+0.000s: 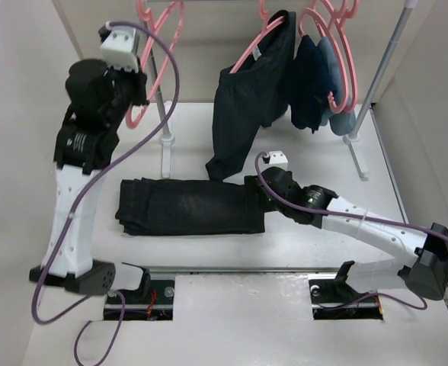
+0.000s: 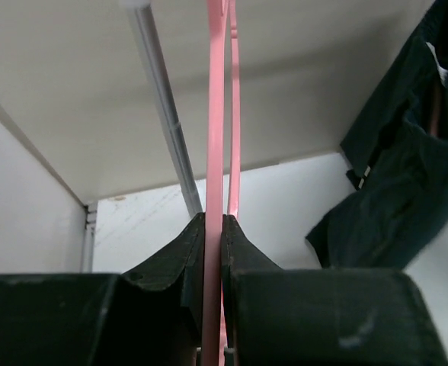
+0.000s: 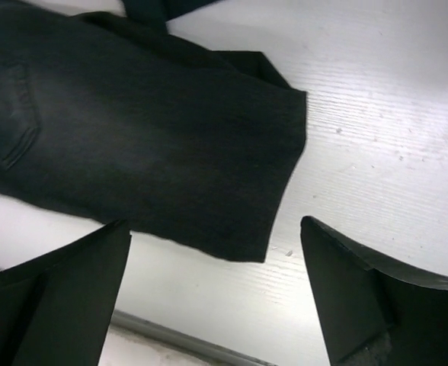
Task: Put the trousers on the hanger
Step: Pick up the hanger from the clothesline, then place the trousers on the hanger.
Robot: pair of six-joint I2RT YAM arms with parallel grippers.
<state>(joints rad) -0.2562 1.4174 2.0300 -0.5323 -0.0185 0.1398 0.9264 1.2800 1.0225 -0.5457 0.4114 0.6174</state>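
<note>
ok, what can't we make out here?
Hanger hook: cut off by the top edge, top and left wrist views.
Right claw in the top view: black on black trousers, tips lost.
Trousers' far end: beyond the right wrist view's left edge.

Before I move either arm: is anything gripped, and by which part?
The left gripper is shut on the pink hanger, pinching one thin bar of its frame. The right gripper is open over the trousers, holding nothing.
</note>
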